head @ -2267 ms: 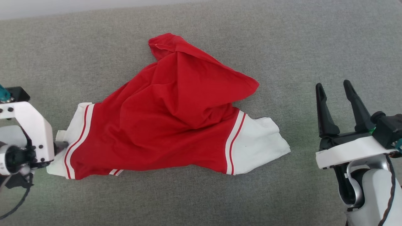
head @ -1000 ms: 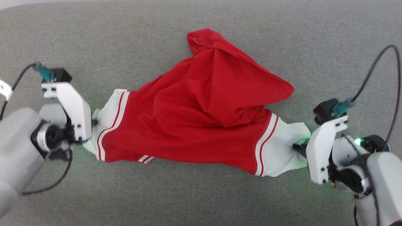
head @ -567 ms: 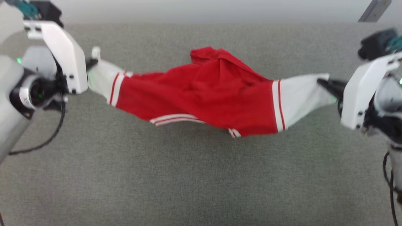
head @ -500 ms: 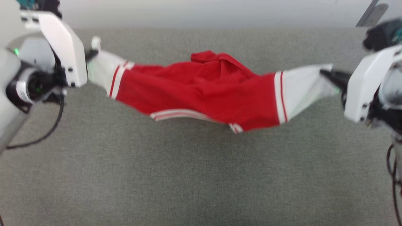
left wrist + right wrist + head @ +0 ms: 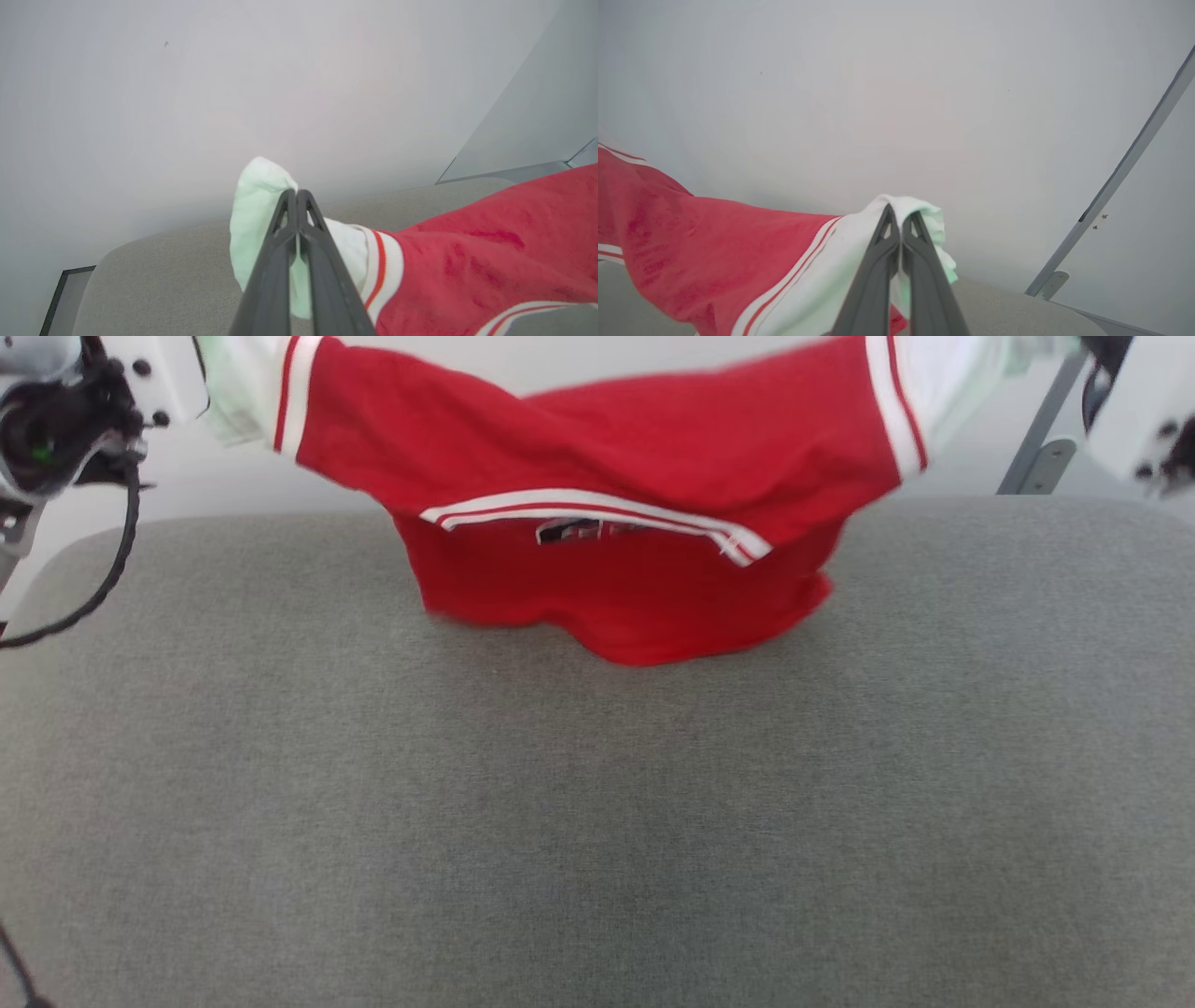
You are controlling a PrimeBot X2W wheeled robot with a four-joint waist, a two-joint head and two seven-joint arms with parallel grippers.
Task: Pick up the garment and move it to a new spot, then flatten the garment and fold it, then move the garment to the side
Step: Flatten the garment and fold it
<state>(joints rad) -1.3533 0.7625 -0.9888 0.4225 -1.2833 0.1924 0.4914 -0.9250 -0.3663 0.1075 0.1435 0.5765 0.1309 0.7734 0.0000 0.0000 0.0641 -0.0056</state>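
The garment [image 5: 597, 457], a bright red shirt with white sleeve ends and striped trim, hangs stretched between my two arms above the far edge of the grey surface [image 5: 597, 803]. Its lower hem hangs above that surface. My left gripper [image 5: 295, 196] is shut on the white end of one sleeve [image 5: 254, 210]. My right gripper [image 5: 900, 214] is shut on the other white sleeve end [image 5: 920, 210]. In the head view, white wrist housings sit at the top corners, the left [image 5: 56, 411] and the right [image 5: 1139, 420], with the fingertips out of frame.
A pale wall [image 5: 233, 93] rises behind the grey cushioned surface. A slanted grey metal bar with a bracket [image 5: 1041, 439] stands at the back right. A black cable [image 5: 103, 579] loops down from the left wrist.
Both grippers closed on the sleeve ends and lifted the garment off the surface, raising it up and away. The head camera has tilted up, so the far edge and wall show.
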